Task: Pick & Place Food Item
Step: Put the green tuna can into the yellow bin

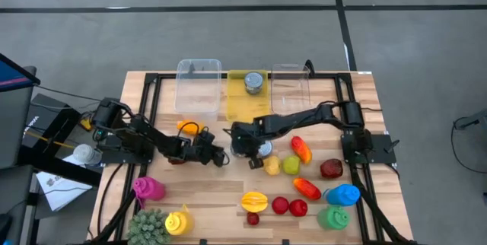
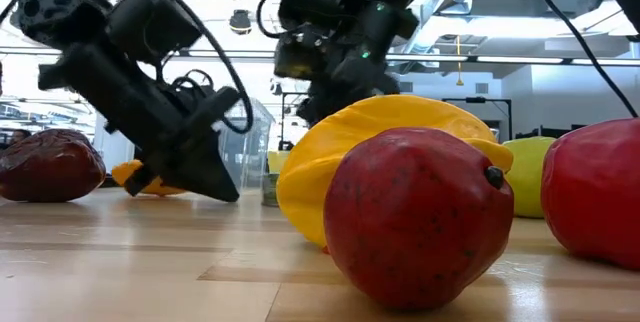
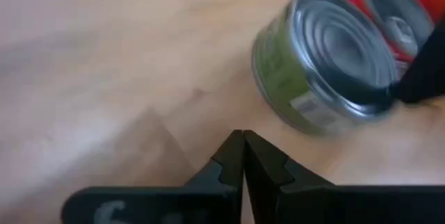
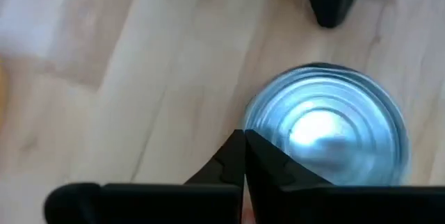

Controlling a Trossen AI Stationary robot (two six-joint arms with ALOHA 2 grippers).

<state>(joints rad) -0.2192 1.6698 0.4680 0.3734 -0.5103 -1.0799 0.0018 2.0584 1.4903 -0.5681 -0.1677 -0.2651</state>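
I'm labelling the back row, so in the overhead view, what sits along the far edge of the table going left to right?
Clear container → yellow container with a can in it → second clear container.

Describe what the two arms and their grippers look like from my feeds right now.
Both arms are matte black and boxy-jointed, with black cables looping along the links. The left gripper and right gripper each end in two dark, wedge-shaped fingers tapering to a point. Green indicator lights glow on the arm that comes in at the centre of the low view.
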